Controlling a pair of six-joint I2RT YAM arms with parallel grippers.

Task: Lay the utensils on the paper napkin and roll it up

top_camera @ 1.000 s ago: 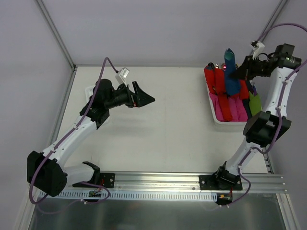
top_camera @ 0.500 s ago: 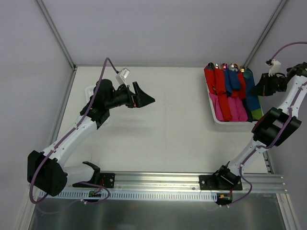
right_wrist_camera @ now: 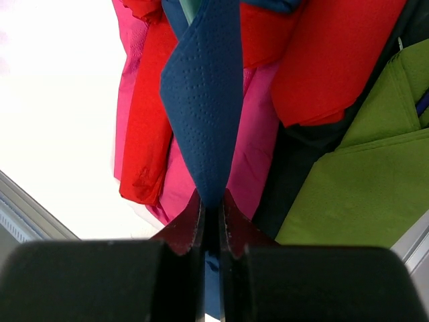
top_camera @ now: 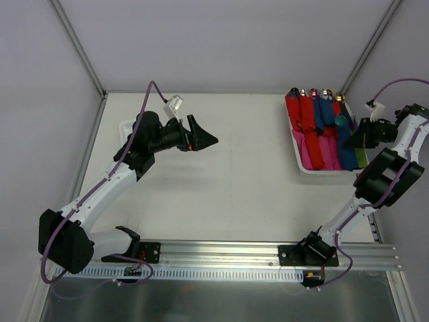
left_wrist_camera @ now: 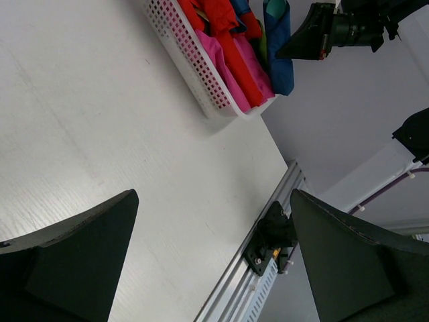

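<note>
Right gripper (right_wrist_camera: 211,204) clenched on the middle of the navy napkin roll (right_wrist_camera: 201,100). Roll sits over the white basket (top_camera: 299,159), crossing the red roll (right_wrist_camera: 144,134) and the pink ones; teal utensil end (top_camera: 340,121) shows at its far tip. Can't tell if it rests on them. Left gripper (left_wrist_camera: 213,201) spread wide, holding nothing, well apart over the table.

Risks, as judged:
- The pinch is on thin paper only, so letting go may loosen the wrap.
- A tilt could slide the utensils out.
- Crowded bundles may snag the roll or leave it perched crooked.
</note>
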